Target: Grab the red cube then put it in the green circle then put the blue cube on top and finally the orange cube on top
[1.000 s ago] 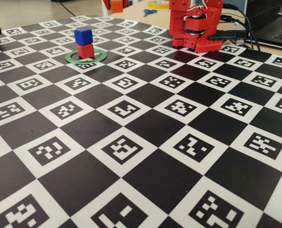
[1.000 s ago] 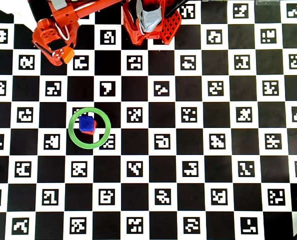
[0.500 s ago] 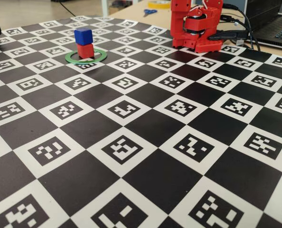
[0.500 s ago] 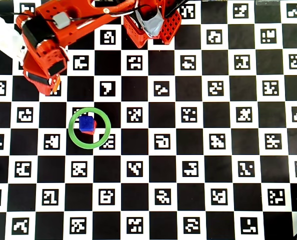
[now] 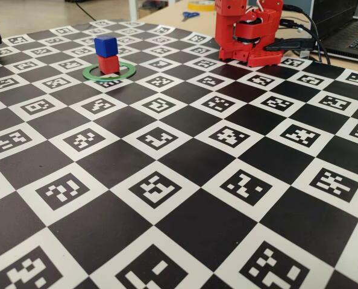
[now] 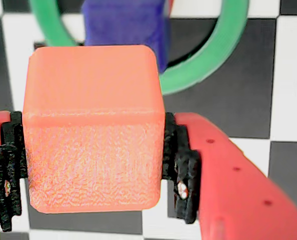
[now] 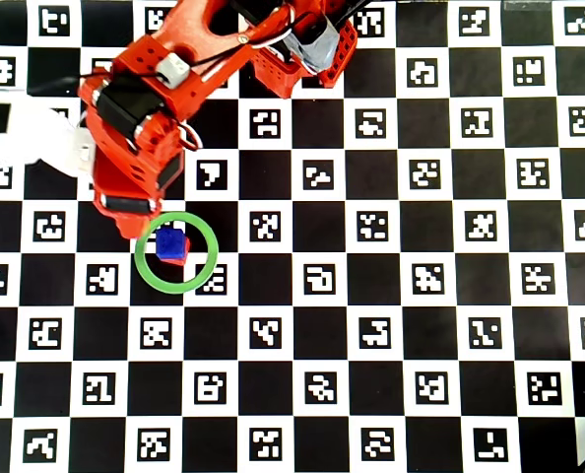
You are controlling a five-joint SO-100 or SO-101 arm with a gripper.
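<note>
In the wrist view the hand (image 6: 93,165) clamps the orange cube (image 6: 93,125) by two opposite side faces, black pads (image 6: 181,165) pressing on its rough printed plastic; it looks light, rigid and unlikely to slip. Just beyond, at 12 o'clock, the blue cube (image 6: 126,22) caps the red cube (image 5: 108,64) inside the green circle (image 6: 216,57). The checkered tabletop (image 7: 371,296) nearby carries no obstacle; the small stack could topple.

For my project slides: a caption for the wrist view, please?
Gripper clamps the orange cube just short of the blue cube inside the green ring.
</note>
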